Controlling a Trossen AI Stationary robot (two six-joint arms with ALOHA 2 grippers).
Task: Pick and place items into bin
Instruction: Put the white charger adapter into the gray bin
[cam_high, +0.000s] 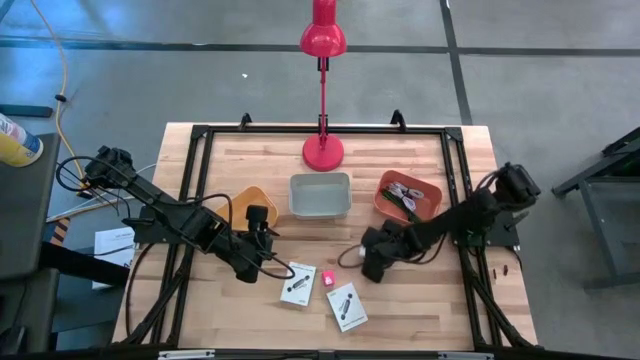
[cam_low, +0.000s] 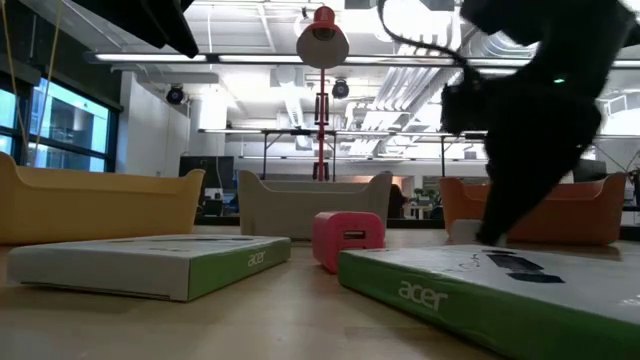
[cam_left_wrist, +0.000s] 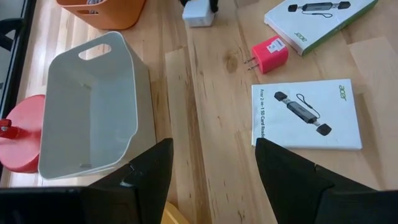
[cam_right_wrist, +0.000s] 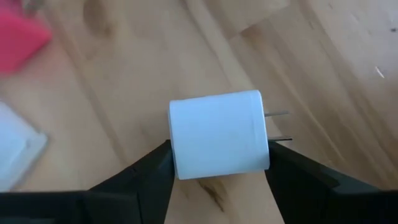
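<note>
The white cube (cam_right_wrist: 217, 134), a plug block with two metal prongs (cam_right_wrist: 278, 126), sits between the fingers of my right gripper (cam_right_wrist: 217, 180), which is shut on it near the table's middle (cam_high: 365, 262). The pink cube (cam_high: 329, 277) lies on the table beside two white cards with black print (cam_high: 298, 284) (cam_high: 346, 305), which lie flat. My left gripper (cam_high: 262, 238) is open and hovers over bare wood left of them, touching nothing. The grey bin (cam_high: 320, 195) stands behind. My right gripper pinches the white cube by its two opposite side faces (cam_right_wrist: 177, 155), one finger on each. The fingers slant down at it from the table's right side. The prongs stick out sideways past one finger (cam_right_wrist: 292, 180). Whether the cube is clear of the table, I cannot tell.
A yellow-orange bin (cam_high: 250, 205) stands left of the grey bin, and an orange bin (cam_high: 408, 195) with small items stands right of it. The red lamp's base (cam_high: 323, 152) stands at the far edge. A black frame (cam_high: 200, 135) rims the table.
</note>
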